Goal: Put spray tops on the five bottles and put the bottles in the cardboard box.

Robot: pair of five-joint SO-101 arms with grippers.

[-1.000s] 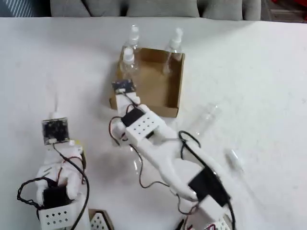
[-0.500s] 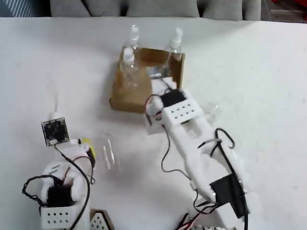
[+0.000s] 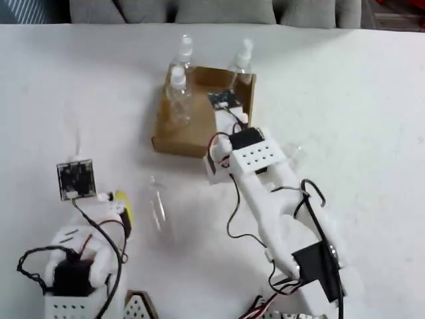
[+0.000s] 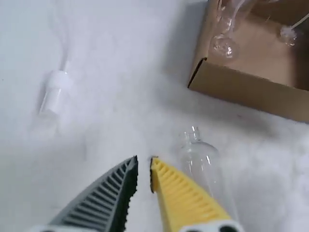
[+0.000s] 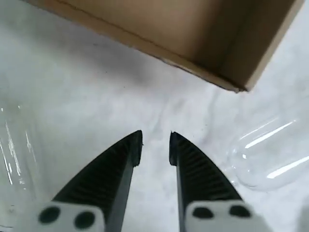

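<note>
The cardboard box stands at the table's middle back, and three bottles with spray tops stand at it. An uncapped clear bottle lies in front of the box, next to my left gripper. In the left wrist view that gripper is shut and empty, with the bottle beside its yellow finger. My right gripper hangs slightly open and empty over the table by the box's near right corner. A second bare bottle lies to the right of it.
A loose spray top lies on the table left of the box. The right arm stretches from the near right edge to the box front. A grey sofa edge runs behind the table.
The right arm swung from the box's left front to its right front corner. The left arm stayed in about the same place, and the lying bottle came into clear view once the right arm had swung.
</note>
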